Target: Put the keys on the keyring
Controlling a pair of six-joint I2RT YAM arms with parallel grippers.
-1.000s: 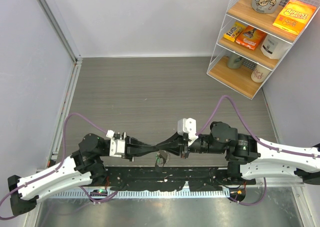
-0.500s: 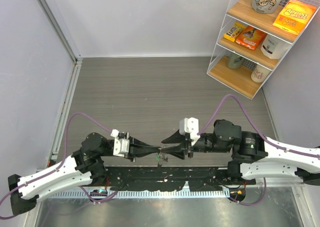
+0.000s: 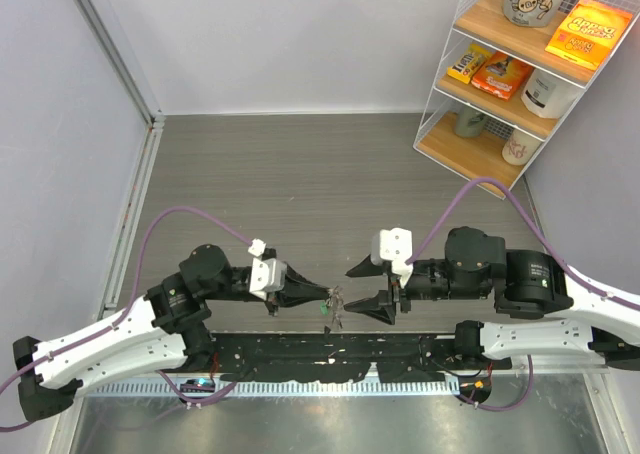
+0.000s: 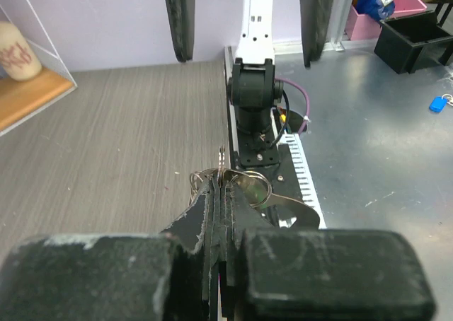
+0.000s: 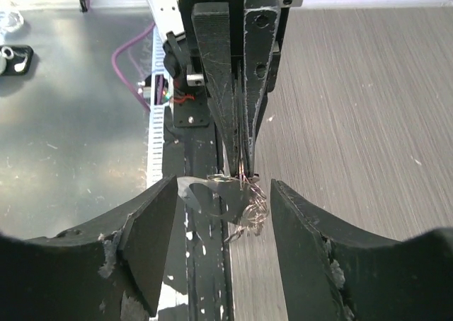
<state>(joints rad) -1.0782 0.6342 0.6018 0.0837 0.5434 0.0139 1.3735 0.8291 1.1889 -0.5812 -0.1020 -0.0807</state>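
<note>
Left fingers (image 3: pixel 305 294) pinch the keyring (image 3: pixel 331 305), right fingers (image 3: pixel 384 312) spread just beyond.

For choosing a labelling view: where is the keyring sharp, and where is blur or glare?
Top external: sharp, but the keyring is tiny. Left wrist: the left hand is blurred up close, keyring clearer. Right wrist: the right hand is soft up close; metal sheet glints.

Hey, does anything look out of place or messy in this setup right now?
Nothing is spilled or broken. The only untidy spot: the keyring, pinched in the shut left end effector, hangs with the keys in a tangled bunch, facing the open right end effector.
</note>
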